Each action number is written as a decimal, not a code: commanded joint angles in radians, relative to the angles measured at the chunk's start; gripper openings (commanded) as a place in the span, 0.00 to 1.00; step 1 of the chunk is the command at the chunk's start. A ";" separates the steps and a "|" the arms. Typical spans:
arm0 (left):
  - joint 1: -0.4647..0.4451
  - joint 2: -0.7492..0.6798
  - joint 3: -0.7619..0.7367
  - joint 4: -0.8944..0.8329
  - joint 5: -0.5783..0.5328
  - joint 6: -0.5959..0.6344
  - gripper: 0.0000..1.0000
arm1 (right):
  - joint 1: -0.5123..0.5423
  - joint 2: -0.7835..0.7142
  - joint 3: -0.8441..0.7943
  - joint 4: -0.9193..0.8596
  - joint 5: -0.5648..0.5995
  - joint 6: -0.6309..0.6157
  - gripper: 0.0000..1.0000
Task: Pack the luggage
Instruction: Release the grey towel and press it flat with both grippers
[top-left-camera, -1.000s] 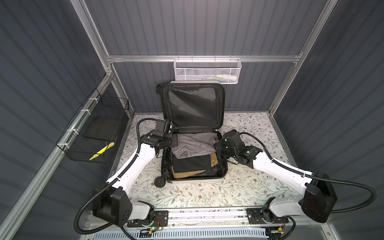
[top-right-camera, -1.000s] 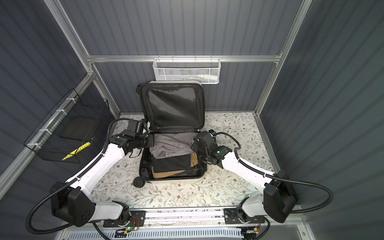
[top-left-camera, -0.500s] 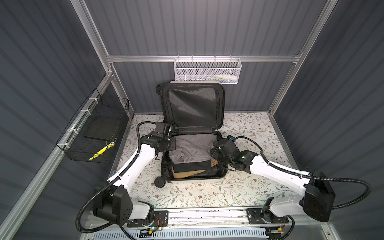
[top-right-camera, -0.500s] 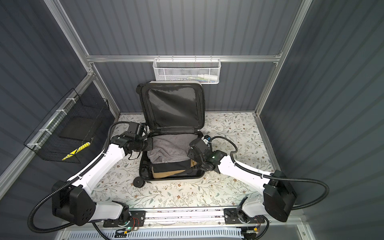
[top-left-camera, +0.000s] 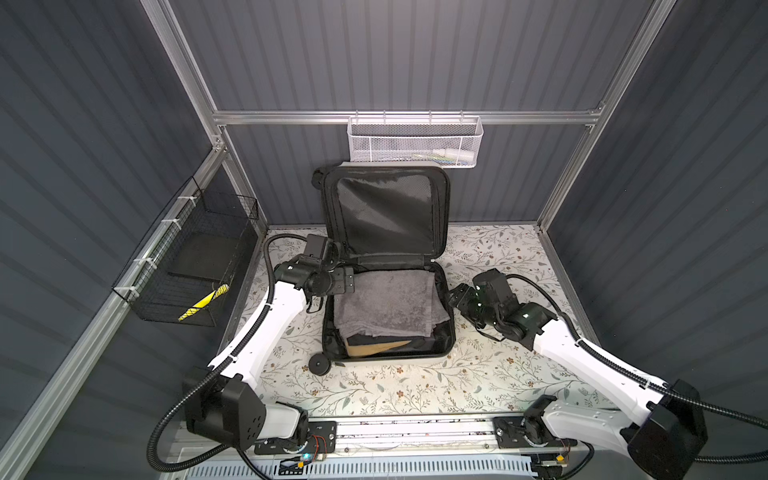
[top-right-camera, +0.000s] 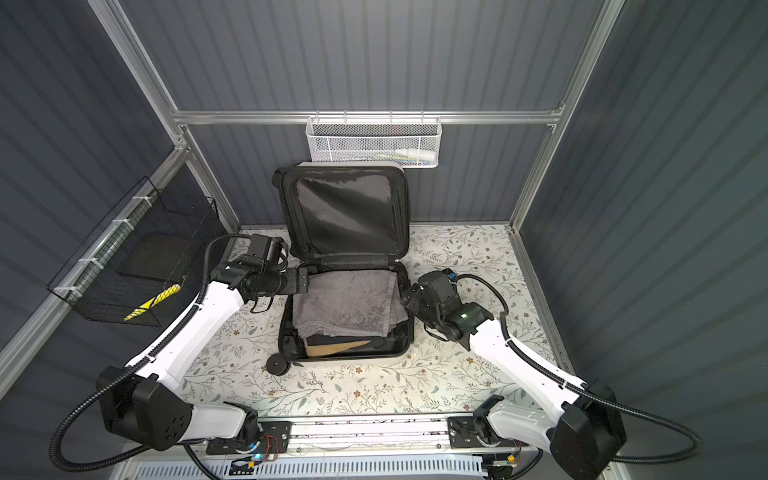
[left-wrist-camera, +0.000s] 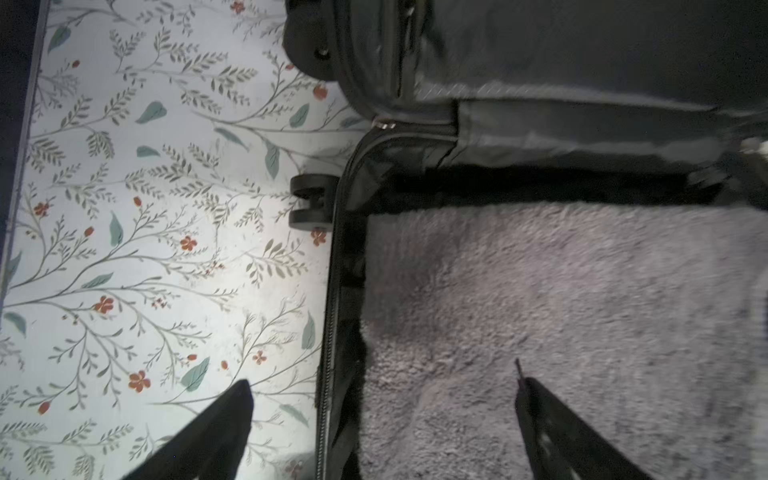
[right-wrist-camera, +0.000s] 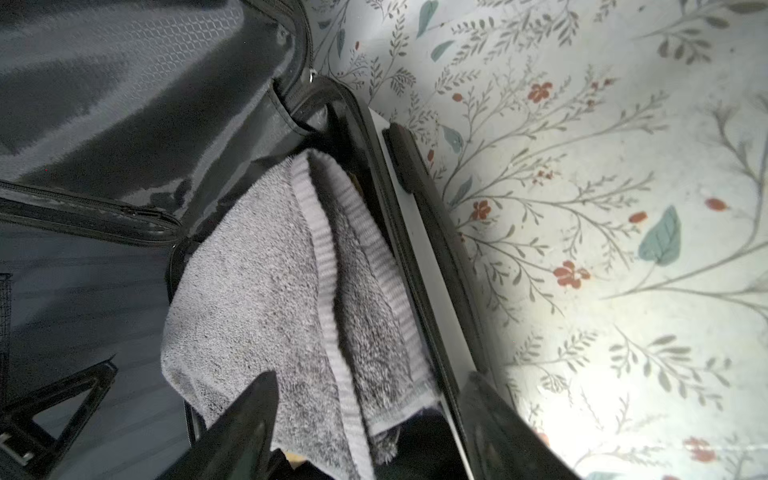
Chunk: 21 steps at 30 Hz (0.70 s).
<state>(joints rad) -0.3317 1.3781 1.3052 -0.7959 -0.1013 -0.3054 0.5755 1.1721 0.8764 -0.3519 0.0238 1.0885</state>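
We are holding the left pincer and right pincer open and empty astride the luggage rim; the grey towel is lying mostly flat inside the case.

Lab cell: aluminium frame, grey wall panels.

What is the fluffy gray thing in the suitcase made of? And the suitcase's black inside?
The gray towel looks like soft terry cloth: fuzzy pile with a ribbed woven border in the right wrist view. The luggage lining looks like thin, shiny fabric, probably synthetic: it wrinkles and catches light.
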 joint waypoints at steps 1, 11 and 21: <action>0.008 -0.019 0.045 0.012 0.123 -0.032 1.00 | -0.025 0.073 0.065 0.061 -0.185 -0.115 0.70; -0.002 -0.019 -0.183 0.245 0.302 -0.180 1.00 | 0.035 0.317 0.151 0.201 -0.346 -0.120 0.64; -0.013 0.006 -0.370 0.323 0.229 -0.221 1.00 | 0.089 0.379 -0.002 0.266 -0.229 -0.023 0.66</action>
<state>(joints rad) -0.3367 1.3712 0.9504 -0.5129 0.1417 -0.5018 0.6518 1.5440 0.9005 -0.0780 -0.2455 1.0325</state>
